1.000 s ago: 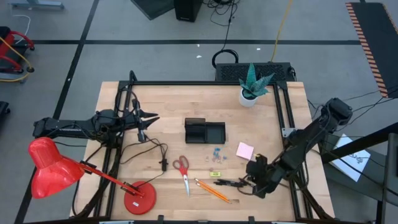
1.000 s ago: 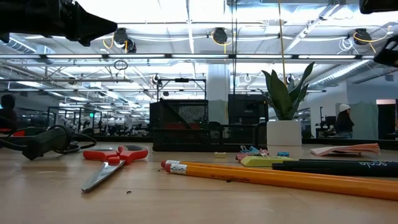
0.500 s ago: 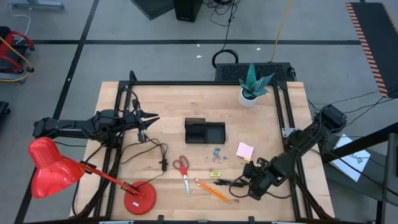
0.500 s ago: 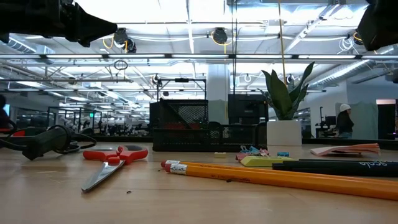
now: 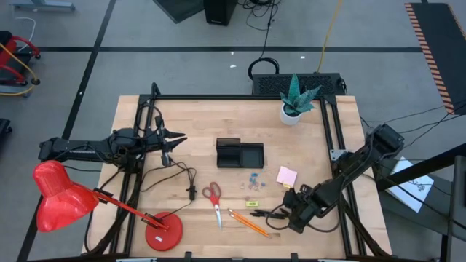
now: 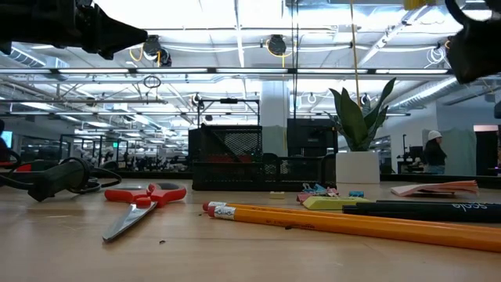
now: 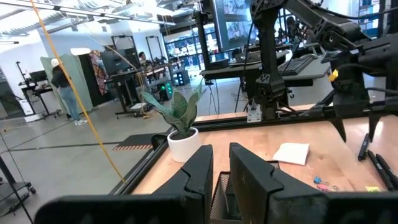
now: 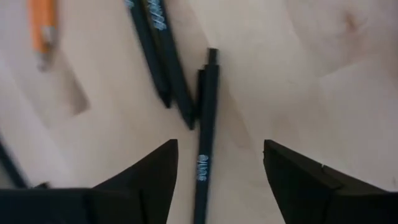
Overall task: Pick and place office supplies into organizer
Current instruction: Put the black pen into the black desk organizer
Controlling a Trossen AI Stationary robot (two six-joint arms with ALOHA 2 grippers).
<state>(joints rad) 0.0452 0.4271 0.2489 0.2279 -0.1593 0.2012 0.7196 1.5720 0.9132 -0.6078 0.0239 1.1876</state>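
Right gripper (image 8: 217,165), fingers spread, hovers over slim black plastic pens (image 8: 205,118) near the wooden tabletop's (image 5: 211,124) front edge, probably lining up a grasp.

Left gripper (image 5: 177,138), nearly closed, waits by the left edge.

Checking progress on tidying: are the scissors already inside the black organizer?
No, the scissors lie on the bare table in front of the organizer, clearly apart from it.

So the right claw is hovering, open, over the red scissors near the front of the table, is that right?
Not quite. The right gripper is open near the table's front edge, but it hovers over the black pens, not the red scissors, which lie apart toward the left. The right wrist view shows a pen between its open fingers.
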